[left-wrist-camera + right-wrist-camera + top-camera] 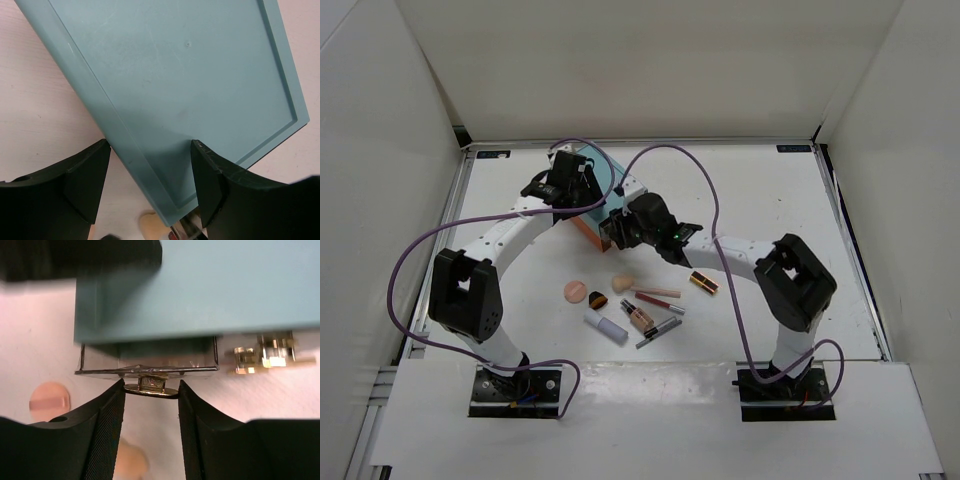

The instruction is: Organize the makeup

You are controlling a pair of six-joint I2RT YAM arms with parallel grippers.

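While the right gripper (150,394) clamps the drawer handle (150,387), the makeup (638,316) lies loose on the bench (770,200).
Right jaws press both ends of the gold handle on the teal box (608,186); its clear drawer (150,360) stands partly out. Left gripper (149,165) jaws stand apart over the box top, steadying the box. Peach puff (576,291), beige makeup brush, white tube (605,326), lipstick tube (704,282) and slim pencil (658,294) lie between box and arm bases.
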